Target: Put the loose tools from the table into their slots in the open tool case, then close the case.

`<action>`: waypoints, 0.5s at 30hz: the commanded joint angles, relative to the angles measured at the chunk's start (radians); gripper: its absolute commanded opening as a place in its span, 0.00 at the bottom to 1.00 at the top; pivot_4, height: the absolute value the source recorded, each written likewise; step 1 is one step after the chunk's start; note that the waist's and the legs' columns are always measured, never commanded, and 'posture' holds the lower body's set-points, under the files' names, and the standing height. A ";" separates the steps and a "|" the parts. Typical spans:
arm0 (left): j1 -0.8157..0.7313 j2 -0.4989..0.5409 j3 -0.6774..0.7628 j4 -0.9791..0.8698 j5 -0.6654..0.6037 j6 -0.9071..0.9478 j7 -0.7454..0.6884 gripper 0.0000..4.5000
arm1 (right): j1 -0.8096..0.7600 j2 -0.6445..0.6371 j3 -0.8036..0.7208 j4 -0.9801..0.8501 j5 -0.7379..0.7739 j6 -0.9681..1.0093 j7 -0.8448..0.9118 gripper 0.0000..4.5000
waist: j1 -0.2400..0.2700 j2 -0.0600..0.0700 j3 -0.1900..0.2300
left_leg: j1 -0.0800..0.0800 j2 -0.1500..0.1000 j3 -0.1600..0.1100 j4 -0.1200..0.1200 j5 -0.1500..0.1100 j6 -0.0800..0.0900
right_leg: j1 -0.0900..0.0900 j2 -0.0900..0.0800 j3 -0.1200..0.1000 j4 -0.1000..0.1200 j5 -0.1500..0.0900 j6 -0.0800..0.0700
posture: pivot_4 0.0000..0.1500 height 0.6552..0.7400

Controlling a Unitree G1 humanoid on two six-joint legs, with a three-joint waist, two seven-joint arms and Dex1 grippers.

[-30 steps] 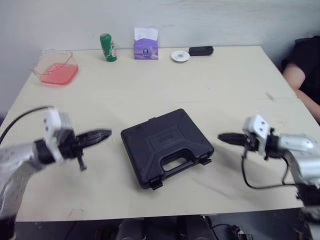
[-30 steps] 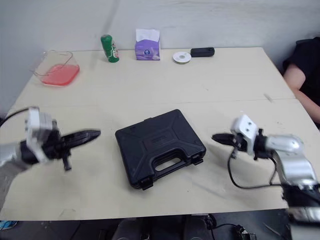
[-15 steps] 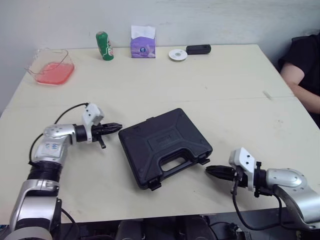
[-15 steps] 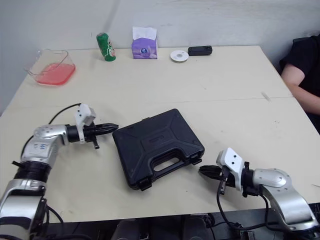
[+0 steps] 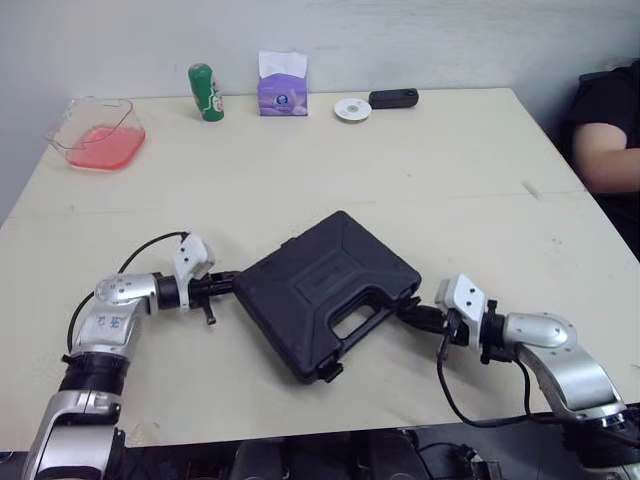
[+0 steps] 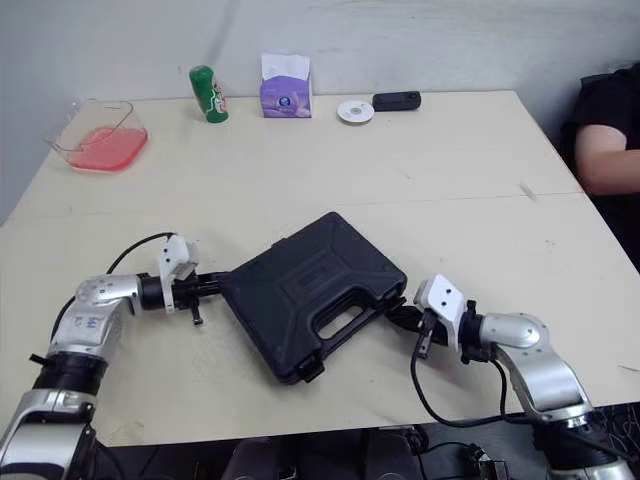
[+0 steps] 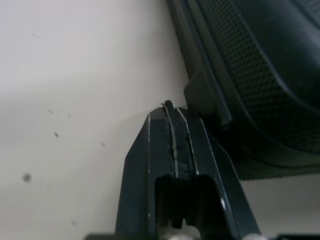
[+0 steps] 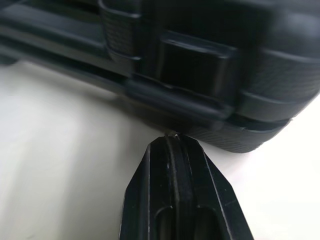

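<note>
The worktop (image 5: 420,170) carries the black tool case (image 5: 325,275), which lies flat between the two sets of jaws with its lid already down. I judge that the packing step is over and the closing step is now in hand.

The left jaws are pressed fully together and hold nothing. Their tip is just beside the back edge of the case, the side away from the handle (image 5: 350,322). The right jaws are also pressed together and empty. Just ahead of their tip is a latch (image 8: 197,65) on the handle side of the case. I cannot tell if either tip really touches the case, or if this latch is already snapped.

The next move probably calls for the left jaws to steady the case while the right jaws push the latch home.
</note>
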 commanded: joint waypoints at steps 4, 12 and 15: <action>0.115 0.033 0.075 -0.201 -0.043 0.061 0.036 0.01 | -0.044 0.022 0.008 0.063 -0.028 -0.061 -0.008 0.00 | -0.005 0.000 0.000 | 0.000 0.000 0.000 0.000 0.000 0.000 | 0.000 0.000 0.000 0.000 0.000 0.000 | 1.00 1.00; 0.104 0.071 0.234 -0.470 -0.271 0.302 0.092 0.01 | 0.053 0.005 -0.124 -0.029 0.049 -0.040 -0.050 0.00 | 0.009 -0.001 0.000 | -0.001 0.001 -0.002 -0.001 0.001 0.001 | 0.000 -0.005 -0.001 0.000 0.000 0.000 | 1.00 1.00; 0.055 0.098 0.192 -0.521 -0.261 0.317 0.068 0.01 | 0.091 0.012 -0.174 -0.081 0.090 -0.021 -0.065 0.00 | 0.013 -0.001 0.000 | -0.001 -0.001 -0.003 -0.001 0.001 0.003 | 0.001 -0.007 -0.001 0.000 0.001 0.002 | 1.00 1.00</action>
